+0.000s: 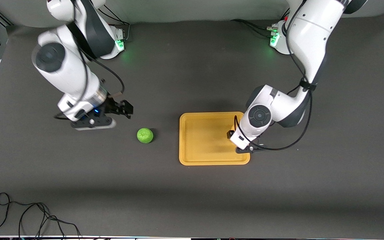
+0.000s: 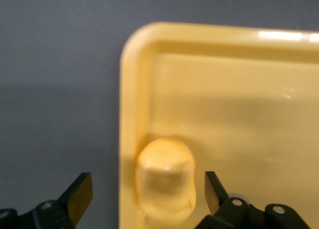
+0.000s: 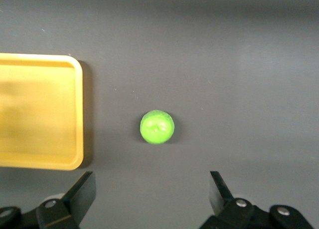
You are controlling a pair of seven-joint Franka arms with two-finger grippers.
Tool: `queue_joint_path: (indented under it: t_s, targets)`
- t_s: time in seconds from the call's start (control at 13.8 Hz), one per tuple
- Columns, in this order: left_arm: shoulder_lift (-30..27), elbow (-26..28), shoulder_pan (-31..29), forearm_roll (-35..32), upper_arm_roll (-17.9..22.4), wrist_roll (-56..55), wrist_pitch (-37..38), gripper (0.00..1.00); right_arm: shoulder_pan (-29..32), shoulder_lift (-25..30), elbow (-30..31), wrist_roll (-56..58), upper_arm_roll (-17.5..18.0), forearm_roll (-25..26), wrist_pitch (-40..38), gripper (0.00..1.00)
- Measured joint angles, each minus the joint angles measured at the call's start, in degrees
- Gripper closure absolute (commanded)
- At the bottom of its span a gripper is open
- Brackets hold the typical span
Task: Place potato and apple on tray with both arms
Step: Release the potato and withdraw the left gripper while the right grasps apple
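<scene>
One fruit down: the potato [image 2: 166, 179] is sitting in the tray [image 1: 192, 156], tucked against the rim, with the left gripper [image 2: 144, 191] hanging over it, fingers spread and empty. The right gripper [image 3: 152, 189] is hovering wide open over the table beside the apple [image 1: 145, 135], which is lying between it and the tray. The risk I'm seeing: that round apple rolling off if a finger nudges it.

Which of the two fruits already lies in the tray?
The potato, the yellow-orange oval, lies in the tray between the left tool's open fingers. The green apple sits on the table.
</scene>
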State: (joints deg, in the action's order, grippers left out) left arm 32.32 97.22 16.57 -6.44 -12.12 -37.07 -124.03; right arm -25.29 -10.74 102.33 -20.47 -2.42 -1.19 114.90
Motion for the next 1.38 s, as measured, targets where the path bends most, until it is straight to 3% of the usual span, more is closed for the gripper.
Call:
queue_joint_path:
  t_s: [0.29,0.58,1.16,1.3,1.38]
  targets:
    - [-12.4,-1.2,-4.4,-0.4,0.1,2.9,8.8,0.0,-1.2,-4.4,10.4,0.0,0.2,0.0,14.4,0.0]
    - [-22.5,-1.0,-10.8,-0.5,0.2,17.9,17.1,0.0,-2.8,-10.7,12.4,0.0,0.3,0.0,22.1,0.0]
    - [-29.9,-0.2,-23.3,3.7,0.4,40.0,24.9,0.0,-2.6,-18.2,13.5,0.0,-0.1,0.0,30.6,0.0]
    - [-30.6,1.6,-25.7,5.6,0.5,43.1,23.8,0.0,-2.5,-19.1,13.7,0.0,-0.2,0.0,30.9,0.33]
    - [-30.9,2.9,-26.2,6.1,0.5,43.4,22.2,0.0,-2.5,-19.2,13.7,0.0,-0.2,0.0,30.9,0.4]
